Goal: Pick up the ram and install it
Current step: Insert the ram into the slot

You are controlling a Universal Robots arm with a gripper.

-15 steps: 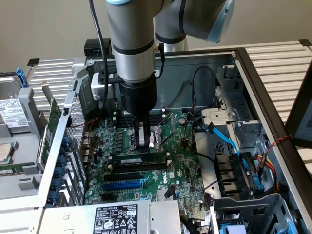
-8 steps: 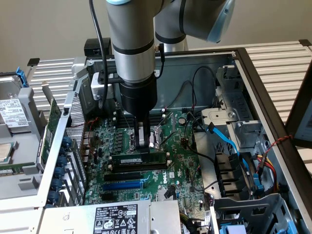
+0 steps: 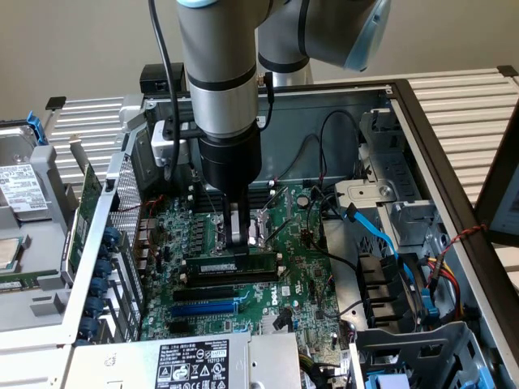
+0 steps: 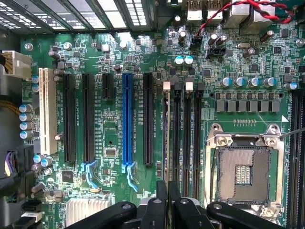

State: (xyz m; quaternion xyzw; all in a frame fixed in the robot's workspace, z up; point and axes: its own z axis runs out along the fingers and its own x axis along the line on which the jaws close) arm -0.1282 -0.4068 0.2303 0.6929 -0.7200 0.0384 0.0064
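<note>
A slatted metal table [image 3: 466, 97] supports an open computer case [image 3: 405, 105], laid on its side with the motherboard [image 3: 292, 243] facing up. The arm descends into the case from above. The gripper [image 3: 235, 243] is positioned over the memory slots [image 4: 187, 138], between the CPU socket [image 4: 243, 174] and the expansion slots. The ram [image 3: 231, 265] stands on its long edge, lengthwise along a memory slot, with its white label facing the exterior camera. The two fingers [image 3: 243, 223] are drawn close together and pinch the ram by its upper edge, near mid-length. In the wrist view, the gripper [image 4: 167, 191] lines up with the memory slot nearest the long black expansion slot [image 4: 148, 119]. Whether the ram is fully seated in the slot cannot be determined. The blue expansion slot [image 4: 127, 119] lies one slot further from the ram, and a white slot [image 4: 46, 112] lies at the far side of the expansion row. A larger green card [image 3: 85, 211] stands upright at the exterior view's left, well apart from the gripper. A blue cable [image 3: 381, 235] runs through the drive bay area at the exterior view's right. The labelled power supply [image 3: 190, 365] occupies the near edge of the case.
</note>
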